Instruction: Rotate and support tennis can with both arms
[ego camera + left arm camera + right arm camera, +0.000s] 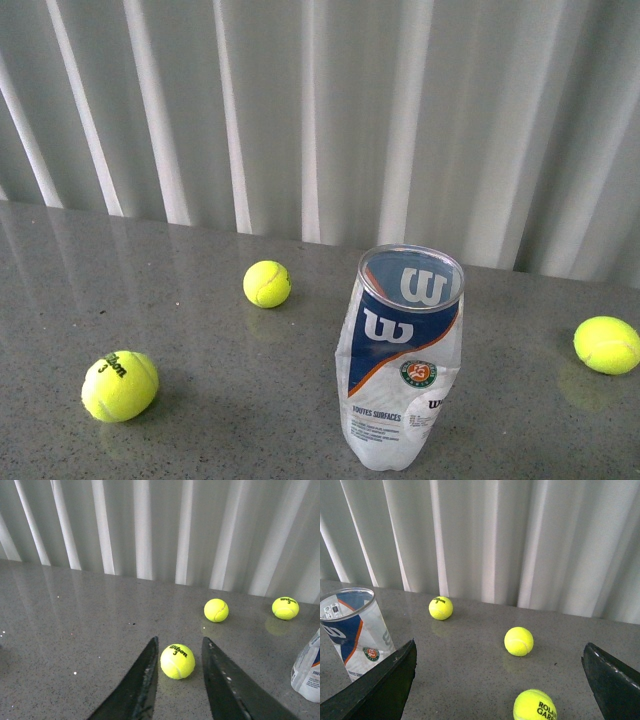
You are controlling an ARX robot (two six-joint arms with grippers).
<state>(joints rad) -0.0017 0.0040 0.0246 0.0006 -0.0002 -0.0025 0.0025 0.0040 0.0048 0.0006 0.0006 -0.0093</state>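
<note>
The tennis can (405, 355) stands upright on the grey table, its open mouth up and its see-through wall dented, with the blue, white and orange label facing me. No arm shows in the front view. In the left wrist view my left gripper (180, 641) is open, a yellow ball (177, 661) lies between its fingers without touching them, and the tennis can (307, 672) is at the frame's edge. My right gripper (500, 644) is open wide with nothing held, and the tennis can (355, 630) stands just beyond one finger (390, 682).
Five yellow tennis balls lie on the speckled grey table (220, 440): one at the left front (120, 385), one further back (267, 283), one behind the can, one at the right (606, 344), one at the right front. A pleated pale curtain (300, 100) closes off the table's far edge.
</note>
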